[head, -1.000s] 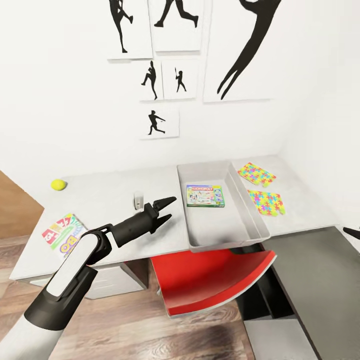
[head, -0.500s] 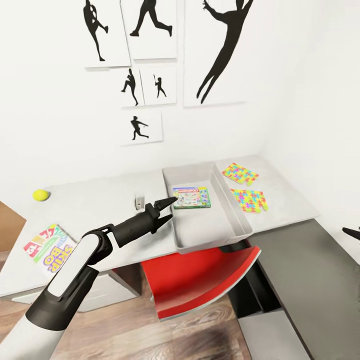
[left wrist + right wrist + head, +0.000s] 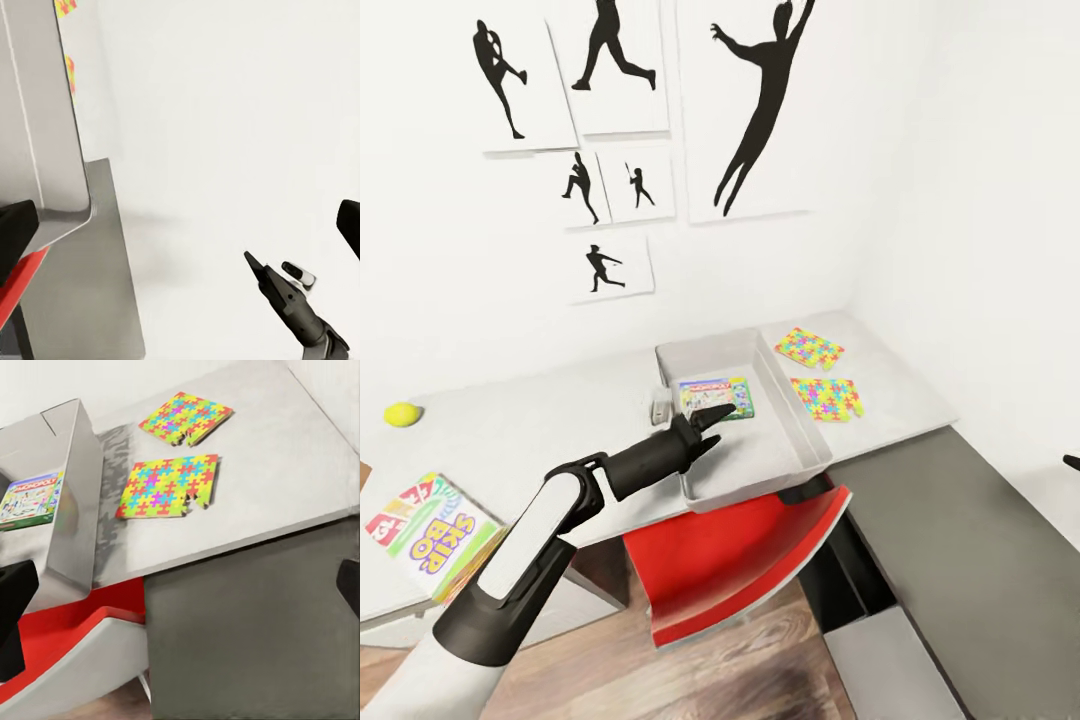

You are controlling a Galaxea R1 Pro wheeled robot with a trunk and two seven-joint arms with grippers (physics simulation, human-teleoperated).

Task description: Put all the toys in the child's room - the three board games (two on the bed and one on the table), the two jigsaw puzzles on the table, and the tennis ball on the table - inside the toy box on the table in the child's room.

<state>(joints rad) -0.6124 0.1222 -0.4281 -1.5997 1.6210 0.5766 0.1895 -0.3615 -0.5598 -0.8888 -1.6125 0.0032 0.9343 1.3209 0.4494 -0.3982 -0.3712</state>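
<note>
Head view shows my left gripper [image 3: 712,428], fingers spread and empty, hanging over the toy box [image 3: 797,428] rim just short of the Monopoly box [image 3: 715,397] inside — if I swing toward the jigsaw puzzles [image 3: 824,397] at its 3 o'clock I risk clipping that rim and shoving the box; right gripper's state I cannot tell.

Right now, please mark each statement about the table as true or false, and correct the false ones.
1. The Monopoly box lies inside the toy box. True.
2. The two jigsaw puzzles are in the toy box. False: they lie on the table, beside the toy box.
3. The left gripper holds the tennis ball. False: its jaws are open and empty; the ball sits on the far end of the table.
4. The Skip-Bo box lies on the table near its edge. True.
</note>
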